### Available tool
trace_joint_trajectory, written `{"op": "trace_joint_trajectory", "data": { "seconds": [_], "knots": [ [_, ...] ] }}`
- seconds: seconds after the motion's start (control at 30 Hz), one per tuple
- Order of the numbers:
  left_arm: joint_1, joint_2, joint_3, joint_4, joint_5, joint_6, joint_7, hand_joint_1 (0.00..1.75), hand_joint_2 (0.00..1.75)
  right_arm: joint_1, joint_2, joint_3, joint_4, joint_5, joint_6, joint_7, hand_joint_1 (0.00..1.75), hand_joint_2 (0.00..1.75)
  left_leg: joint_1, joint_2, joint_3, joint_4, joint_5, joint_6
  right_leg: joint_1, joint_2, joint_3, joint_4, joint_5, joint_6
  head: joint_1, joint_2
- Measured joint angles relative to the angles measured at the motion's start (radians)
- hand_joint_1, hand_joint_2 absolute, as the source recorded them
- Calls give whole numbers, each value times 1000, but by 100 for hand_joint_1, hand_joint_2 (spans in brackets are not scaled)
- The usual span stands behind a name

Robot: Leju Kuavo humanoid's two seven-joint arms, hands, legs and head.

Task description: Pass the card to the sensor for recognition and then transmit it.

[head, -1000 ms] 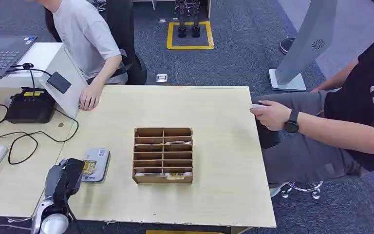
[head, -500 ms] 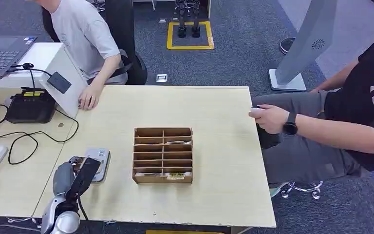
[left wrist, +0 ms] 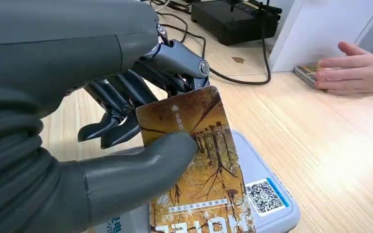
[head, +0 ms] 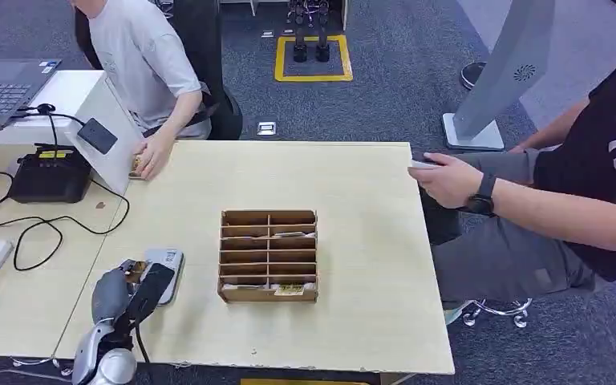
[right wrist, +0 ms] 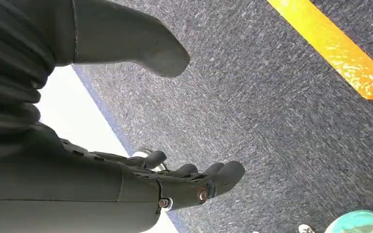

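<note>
Card pinched between thumb and fingers of left hand, just above grey card reader on worktop. Right hand hung empty, fingers apart, over carpet.

Sensor: on surface, left of divided box.
Card: over sensor, in left hand.

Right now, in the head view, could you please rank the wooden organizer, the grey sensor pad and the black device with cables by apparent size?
1. Wooden organizer, clearly largest.
2. Black device.
3. Grey sensor pad, though the left hand and the card hide part of it, so its rank below the black device is unsure.
</note>
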Motion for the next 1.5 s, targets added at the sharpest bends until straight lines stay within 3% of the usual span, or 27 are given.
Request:
{"op": "trace_joint_trajectory", "data": {
  "seconds": [0.07,0.2,0.33,0.6,0.77,0.93,1.03,1.17,1.5],
  "knots": [
    [0,0,0,2,6,0,-1,175,175,0,0,0,0,1,0,-2,0,175,0,0,0,0,0,0,0,0,0,0,0,0,0,0],
    [-1,1,4,-5,170,-41,-53,175,175,0,1,-2,0,7,-2,-3,0,175,0,0,0,0,0,0,0,0,0,0,0,0,0,0],
    [-1,9,17,-38,259,-64,-77,175,175,1,1,-6,0,13,-2,-3,0,175,0,0,0,0,0,0,0,0,0,0,0,0,0,0],
    [-33,84,40,-139,284,-63,-95,175,175,2,1,-21,0,23,-2,-5,0,175,1,0,0,0,1,-1,1,0,-1,0,1,-1,0,0],
    [-79,116,40,-182,128,78,-193,175,175,1,1,-24,0,36,3,-9,0,175,1,-1,-1,0,1,-1,2,-1,0,0,1,-1,0,0],
    [-125,129,39,-185,29,128,-209,175,175,-2,1,-25,-1,43,3,-18,0,175,1,0,0,0,1,-1,2,0,-1,0,1,-1,0,0],
    [-151,146,28,-183,-115,183,-195,175,175,-3,1,-26,-1,50,3,-19,0,175,1,0,0,0,1,-1,2,0,-1,0,1,-2,0,0],
    [-190,180,11,-161,-239,198,-163,175,175,-5,1,-29,-3,59,11,-22,0,175,1,0,0,0,2,-2,2,0,-1,0,1,-2,0,0],
    [-209,191,-24,-131,-255,196,-157,175,175,-4,3,-43,-5,63,13,-22,0,175,1,1,-1,0,2,-2,2,1,-2,0,1,-2,0,0]
  ]
}}
